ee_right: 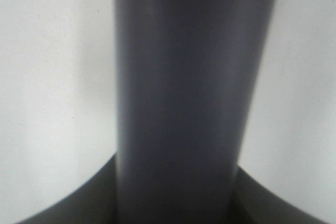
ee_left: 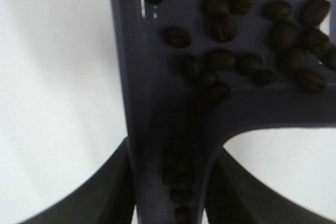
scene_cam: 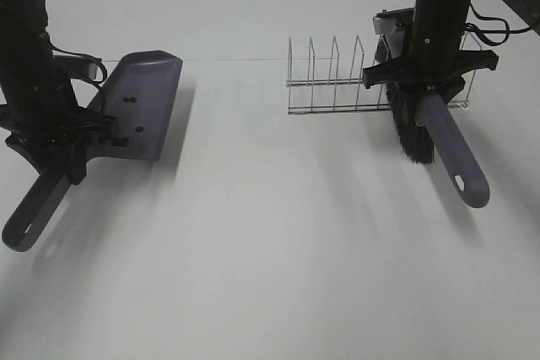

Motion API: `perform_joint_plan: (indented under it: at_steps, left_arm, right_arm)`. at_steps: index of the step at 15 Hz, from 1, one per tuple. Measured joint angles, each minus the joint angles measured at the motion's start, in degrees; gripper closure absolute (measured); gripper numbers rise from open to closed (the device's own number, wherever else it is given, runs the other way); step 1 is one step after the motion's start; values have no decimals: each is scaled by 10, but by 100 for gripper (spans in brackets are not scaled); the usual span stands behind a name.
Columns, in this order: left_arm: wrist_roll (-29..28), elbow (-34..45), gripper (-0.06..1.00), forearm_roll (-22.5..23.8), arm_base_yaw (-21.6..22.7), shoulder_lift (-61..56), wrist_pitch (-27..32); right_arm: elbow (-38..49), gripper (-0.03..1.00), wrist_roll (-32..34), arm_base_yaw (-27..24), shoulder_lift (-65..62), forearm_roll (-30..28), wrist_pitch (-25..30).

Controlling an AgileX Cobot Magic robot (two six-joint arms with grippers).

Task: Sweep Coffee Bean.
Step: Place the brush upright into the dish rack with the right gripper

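Observation:
My left gripper is shut on the handle of a grey dustpan, which hangs above the table at the left and casts a shadow to its right. A few coffee beans show as dark specks in the pan. In the left wrist view several coffee beans lie across the dustpan and down into its handle channel, between my fingers. My right gripper is shut on a brush handle, with the black bristles below it. The right wrist view shows the brush handle between my fingertips, with the table behind.
A wire rack with upright dividers stands at the back, just left of the brush and right arm. Cables hang behind the right arm. The white table spreads across the front.

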Motion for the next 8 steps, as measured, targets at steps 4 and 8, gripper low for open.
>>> perform_joint_plan:
  at_steps: [4,8]
  left_arm:
    - [7,0,61,0,0,0,0]
    - [7,0,61,0,0,0,0]
  right_arm:
    - [-3,63,-30,-23,0,43,-2]
    - [-3,63,-31,-23,0,45,-2]
